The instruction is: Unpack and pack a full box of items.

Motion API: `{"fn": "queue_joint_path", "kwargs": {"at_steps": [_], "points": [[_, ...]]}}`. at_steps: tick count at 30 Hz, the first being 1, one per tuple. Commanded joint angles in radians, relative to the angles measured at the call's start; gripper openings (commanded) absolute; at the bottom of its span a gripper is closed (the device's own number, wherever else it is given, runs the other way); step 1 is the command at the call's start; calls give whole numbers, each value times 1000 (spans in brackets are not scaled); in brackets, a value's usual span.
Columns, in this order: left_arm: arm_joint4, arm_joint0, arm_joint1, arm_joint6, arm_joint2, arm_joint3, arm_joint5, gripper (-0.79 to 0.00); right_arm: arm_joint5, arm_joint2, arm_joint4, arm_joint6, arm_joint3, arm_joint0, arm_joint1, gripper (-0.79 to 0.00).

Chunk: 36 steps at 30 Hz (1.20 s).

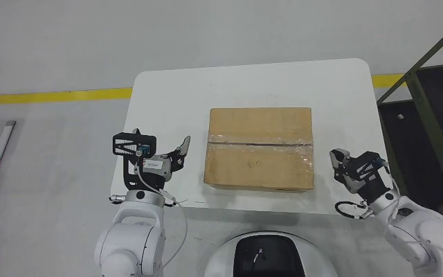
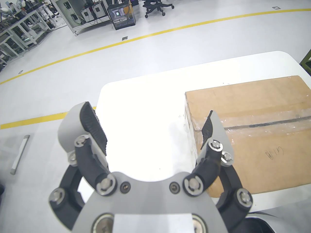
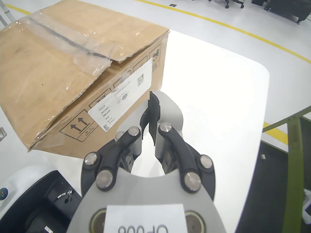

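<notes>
There is one box (image 1: 259, 147), one counter (image 1: 173, 104) and two claws. The box is brown cardboard with its flaps down. It sits flat on the white counter, a little right of the middle and nearer the robot's edge than the far edge. One strip of clear tape (image 1: 259, 140) runs along the seam on top, from the left end to the right. In the right wrist view the tape is wrinkled, and the flap corner (image 3: 114, 60) at that end stands slightly raised and ragged. One white label (image 3: 121, 95) is stuck on the box's right side, beside printed arrow marks. A small handwritten mark (image 2: 274, 152) sits on the top, on the robot's side of the seam.

The left claw (image 1: 156, 144) is spread wide and holds nothing. It hangs over the counter's left front part, to the left of the box and apart from it. In its own wrist view the claw (image 2: 148, 110) frames bare counter, with the box's left end just beyond one black ribbed pad (image 2: 207, 127).

The right claw (image 1: 339, 158) is clenched, the pads pressed together with nothing between them. It is at the counter's right front edge, near the box's right side. In the top view a strip of counter shows between it and the box.

One yellow line (image 1: 66, 95) crosses the floor behind the counter.
</notes>
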State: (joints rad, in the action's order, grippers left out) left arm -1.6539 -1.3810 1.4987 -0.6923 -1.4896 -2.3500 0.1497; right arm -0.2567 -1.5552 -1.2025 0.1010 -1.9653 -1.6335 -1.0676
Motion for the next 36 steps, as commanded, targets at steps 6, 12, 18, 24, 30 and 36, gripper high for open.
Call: {"fn": "queue_joint_path", "kwargs": {"at_steps": [6,12,18,24,30,36], "points": [[0,0,0,0,0,0,0,0,-11,117,-19,-4,83,110,-13,-785],[0,0,0,0,0,0,0,0,-45,179,-47,-13,138,174,-21,-785],[0,0,0,0,0,0,0,0,-57,205,-50,-18,151,207,-26,-785],[0,0,0,0,0,0,0,0,-50,115,-17,-32,108,170,-19,-785],[31,31,-3,47,36,5,41,0,-72,-12,18,-32,45,117,-9,-785],[108,131,1,26,145,50,68,0,-85,-100,38,-39,14,85,-4,-785]]}}
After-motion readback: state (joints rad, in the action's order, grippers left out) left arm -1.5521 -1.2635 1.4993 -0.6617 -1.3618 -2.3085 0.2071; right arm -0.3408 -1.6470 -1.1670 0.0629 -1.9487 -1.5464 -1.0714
